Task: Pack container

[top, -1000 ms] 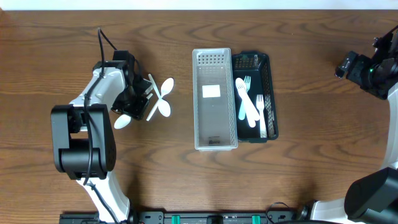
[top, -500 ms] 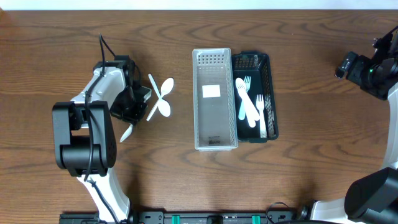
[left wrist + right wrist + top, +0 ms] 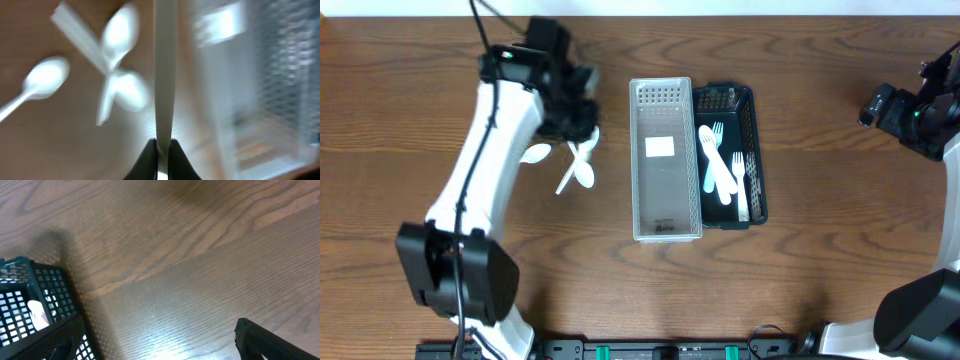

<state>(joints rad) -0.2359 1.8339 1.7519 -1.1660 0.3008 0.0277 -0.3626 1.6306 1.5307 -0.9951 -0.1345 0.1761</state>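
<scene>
Your white utensil (image 3: 164, 75) is pinched near one end by the left tool (image 3: 161, 150). It is raised above the surface (image 3: 800, 270) just left of the clear container (image 3: 665, 195), not yet over it. The grip looks narrow, so a quick swing could twist the utensil, drop it among the loose spoons (image 3: 582, 170), or clip the container's near wall. The right tool (image 3: 880, 104) sits well apart, beyond the black basket (image 3: 756, 150); it is spread wide open.
</scene>
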